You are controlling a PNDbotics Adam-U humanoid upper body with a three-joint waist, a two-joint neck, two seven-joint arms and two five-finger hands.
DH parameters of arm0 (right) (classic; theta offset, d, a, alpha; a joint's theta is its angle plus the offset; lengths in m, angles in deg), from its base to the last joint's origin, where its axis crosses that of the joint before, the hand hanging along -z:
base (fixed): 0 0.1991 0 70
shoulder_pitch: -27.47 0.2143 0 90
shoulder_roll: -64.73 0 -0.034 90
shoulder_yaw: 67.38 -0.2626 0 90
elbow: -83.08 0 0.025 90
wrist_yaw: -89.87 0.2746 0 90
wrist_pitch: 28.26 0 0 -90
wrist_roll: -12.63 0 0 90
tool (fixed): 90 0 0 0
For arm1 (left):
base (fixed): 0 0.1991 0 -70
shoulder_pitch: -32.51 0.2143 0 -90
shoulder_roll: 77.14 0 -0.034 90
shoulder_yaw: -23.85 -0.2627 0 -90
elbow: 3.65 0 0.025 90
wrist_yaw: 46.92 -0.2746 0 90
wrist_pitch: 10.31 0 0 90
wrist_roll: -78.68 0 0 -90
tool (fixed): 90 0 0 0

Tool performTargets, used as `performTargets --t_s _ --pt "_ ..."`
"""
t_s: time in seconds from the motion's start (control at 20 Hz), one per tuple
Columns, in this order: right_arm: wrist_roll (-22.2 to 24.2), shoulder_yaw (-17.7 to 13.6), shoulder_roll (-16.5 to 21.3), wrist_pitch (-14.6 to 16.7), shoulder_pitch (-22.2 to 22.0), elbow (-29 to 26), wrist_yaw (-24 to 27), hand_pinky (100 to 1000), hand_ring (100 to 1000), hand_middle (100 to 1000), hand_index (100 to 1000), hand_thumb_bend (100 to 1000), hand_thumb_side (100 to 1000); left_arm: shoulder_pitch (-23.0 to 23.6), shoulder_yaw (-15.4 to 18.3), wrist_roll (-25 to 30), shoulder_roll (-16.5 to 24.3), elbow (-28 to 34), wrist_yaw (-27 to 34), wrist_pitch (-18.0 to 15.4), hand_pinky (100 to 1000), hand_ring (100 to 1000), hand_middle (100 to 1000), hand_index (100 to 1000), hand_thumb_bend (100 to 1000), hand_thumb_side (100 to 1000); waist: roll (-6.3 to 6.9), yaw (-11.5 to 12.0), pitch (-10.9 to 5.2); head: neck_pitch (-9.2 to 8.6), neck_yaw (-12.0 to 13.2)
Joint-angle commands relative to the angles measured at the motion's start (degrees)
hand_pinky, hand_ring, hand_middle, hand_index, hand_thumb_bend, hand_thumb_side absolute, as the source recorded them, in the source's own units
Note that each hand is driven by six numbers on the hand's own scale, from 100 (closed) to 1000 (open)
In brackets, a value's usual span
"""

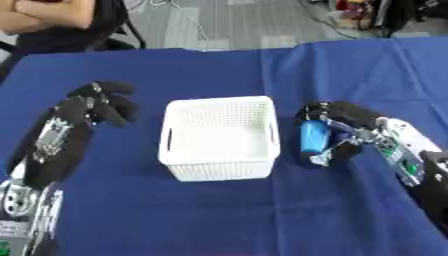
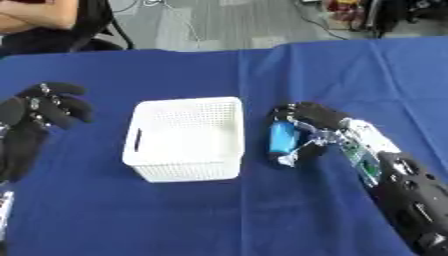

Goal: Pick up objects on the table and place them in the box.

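Note:
A white perforated box (image 1: 220, 137) stands in the middle of the blue table, and nothing shows inside it. Just right of the box, my right hand (image 1: 343, 126) is curled round a blue cylinder-shaped object (image 1: 312, 137) held upright, close to the box's right wall. My left hand (image 1: 98, 106) hovers left of the box with its fingers relaxed and nothing in it.
A blue cloth (image 1: 219, 215) covers the whole table. A person sits at the far left edge behind the table. Cables and gear lie on the floor beyond the far right corner.

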Motion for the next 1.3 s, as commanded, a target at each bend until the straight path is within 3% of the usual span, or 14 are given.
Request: performTargets --t_s 0.05,0.45,0.7,0.75,0.8,1.05,1.3 --pt "-0.8 -0.1 1.3 0.2 0.4 -1.0 0.6 131 385 743 807 100 440 -0.6 0.0 -0.1 0.7 0.9 0.2 -0.1 617 649 755 533 143 1000 -0.13 -0.1 -0.77 -0.63 0.0" --pt "-1.0 -0.3 1.1 0.4 0.9 -1.3 1.5 123 379 742 807 127 435 -0.5 0.0 -0.2 0.7 0.9 0.3 -0.1 617 649 755 533 144 1000 -0.11 -0.2 -0.92 -0.75 0.1" --pt "-2.0 -0.9 3.6 -0.1 1.3 -8.1 5.9 122 379 736 798 176 483 -0.3 0.1 -0.3 0.8 0.8 0.2 -0.1 616 649 756 532 144 1000 -0.23 -0.3 -1.1 -0.61 0.5" --pt "-2.1 -1.2 4.4 -0.6 1.4 -9.8 7.1 124 381 740 796 100 745 -0.3 0.1 -0.3 0.8 0.8 0.2 -0.1 616 649 756 532 144 1000 -0.27 -0.3 -1.13 -0.59 0.6" --pt "-2.2 -1.5 5.4 -1.1 1.6 -11.7 8.4 125 381 731 792 176 514 -0.3 0.1 -0.3 0.8 0.8 0.2 -0.1 616 649 756 532 144 1000 -0.32 -0.3 -1.17 -0.56 0.7" --pt "-2.2 -3.2 10.5 -4.6 1.6 -20.5 14.6 127 382 722 784 170 553 0.0 0.1 -0.3 1.0 0.7 0.1 0.0 616 650 756 532 144 1000 -0.56 -0.5 -1.31 -0.37 1.2" --pt "-2.1 -4.3 12.9 -6.9 1.3 -26.5 18.2 129 383 715 776 177 587 0.1 0.1 -0.3 1.1 0.7 0.0 -0.1 616 650 756 532 143 1000 -0.64 -0.6 -1.44 -0.33 1.5"
